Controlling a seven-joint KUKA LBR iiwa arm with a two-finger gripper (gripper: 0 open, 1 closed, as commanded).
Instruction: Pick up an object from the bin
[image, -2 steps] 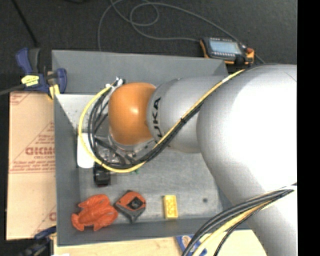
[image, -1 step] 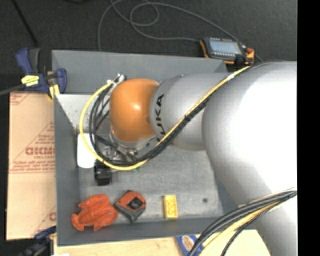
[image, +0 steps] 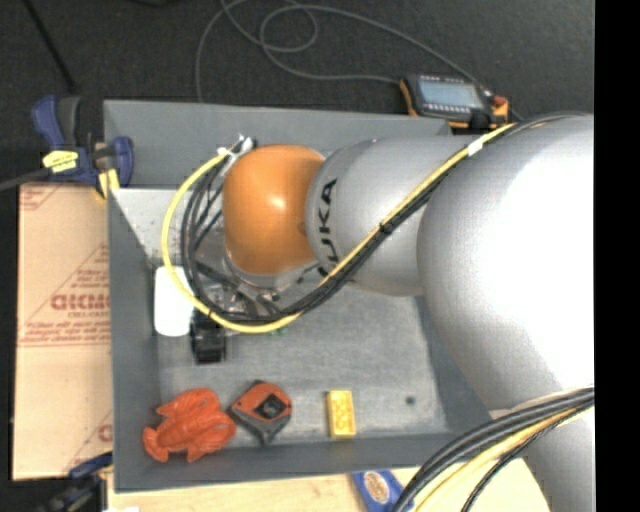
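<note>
- The white object (image: 170, 302) by the bin's (image: 300, 125) left wall is partly covered by yellow cable (image: 168, 230).
- The arm (image: 420, 220) hides the bin's far right floor.
- A black piece (image: 207, 342) beneath the orange cover (image: 265, 205): kind unclear.

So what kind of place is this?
Probably a robotics lab test bench, not a home: a big KUKA arm reaches into a grey metal bin holding odd small things, like an orange toy, a tape measure and a yellow block.
</note>
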